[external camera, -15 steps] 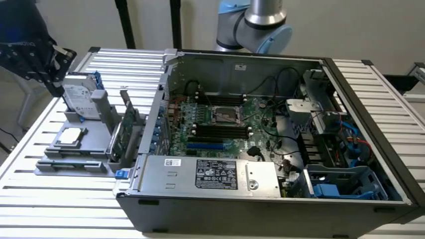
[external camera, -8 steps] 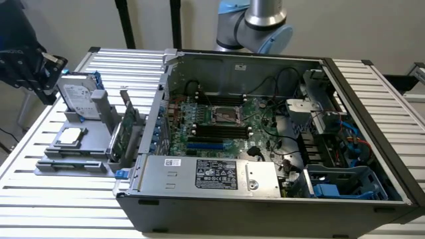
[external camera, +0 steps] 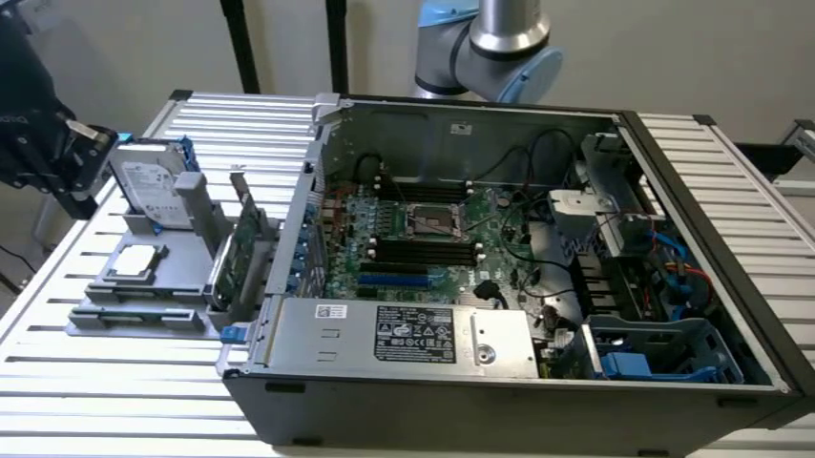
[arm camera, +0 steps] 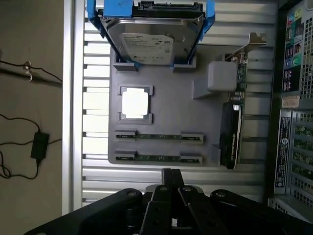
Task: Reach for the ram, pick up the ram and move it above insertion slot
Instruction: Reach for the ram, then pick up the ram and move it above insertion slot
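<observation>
Up close: gripper [arm camera: 171,172] with fingers pressed together, holding nothing, hovering near the edge of grey holder [arm camera: 171,112]. Ram [arm camera: 157,157] seated in holder's nearest slot, untouched, second stick [arm camera: 157,136] just beside. Reach hardly begun by the look of it; no grasp, no lift, nothing over motherboard slots [external camera: 421,250] in open case [external camera: 510,410].

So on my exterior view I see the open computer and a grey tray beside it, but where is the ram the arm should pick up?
Observer: The wrist view looks down on the tray. One ram stick lies flat in its holders, and a second ram stick lies parallel beside it.
Operator: Is the arm holding either one?
Observer: No. Its fingers are shut with nothing between them. They sit just past the tray's edge, on the side of the second ram stick.
</observation>
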Controlling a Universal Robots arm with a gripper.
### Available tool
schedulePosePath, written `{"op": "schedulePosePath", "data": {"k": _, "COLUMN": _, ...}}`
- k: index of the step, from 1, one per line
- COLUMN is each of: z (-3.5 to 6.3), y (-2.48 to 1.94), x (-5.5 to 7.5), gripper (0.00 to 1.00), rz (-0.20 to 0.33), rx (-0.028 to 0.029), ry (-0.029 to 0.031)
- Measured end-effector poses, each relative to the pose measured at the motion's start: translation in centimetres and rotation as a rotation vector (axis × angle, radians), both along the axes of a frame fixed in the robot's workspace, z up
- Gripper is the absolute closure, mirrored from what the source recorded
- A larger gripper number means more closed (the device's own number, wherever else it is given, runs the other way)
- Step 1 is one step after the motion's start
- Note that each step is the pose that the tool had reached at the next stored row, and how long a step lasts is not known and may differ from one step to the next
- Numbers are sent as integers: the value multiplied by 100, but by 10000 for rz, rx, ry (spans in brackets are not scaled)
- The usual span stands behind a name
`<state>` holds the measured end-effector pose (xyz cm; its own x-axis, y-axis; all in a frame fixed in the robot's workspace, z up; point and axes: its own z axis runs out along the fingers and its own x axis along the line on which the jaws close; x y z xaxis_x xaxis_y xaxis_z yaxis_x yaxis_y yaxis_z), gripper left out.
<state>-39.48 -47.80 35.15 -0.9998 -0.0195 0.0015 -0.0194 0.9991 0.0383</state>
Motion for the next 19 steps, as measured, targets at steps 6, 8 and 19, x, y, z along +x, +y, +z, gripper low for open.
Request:
{"op": "schedulePosePath", "data": {"k": 6, "z": -37, "y": -102, "x": -24, "gripper": 89, "rz": 1, "rx": -5, "ry": 3}}
{"op": "schedulePosePath", "data": {"k": 8, "z": -37, "y": -102, "x": -24, "gripper": 89, "rz": 1, "rx": -6, "ry": 3}}
{"op": "schedulePosePath", "data": {"k": 19, "z": -37, "y": -103, "x": -24, "gripper": 89, "rz": 1274, "rx": -5, "ry": -1}}
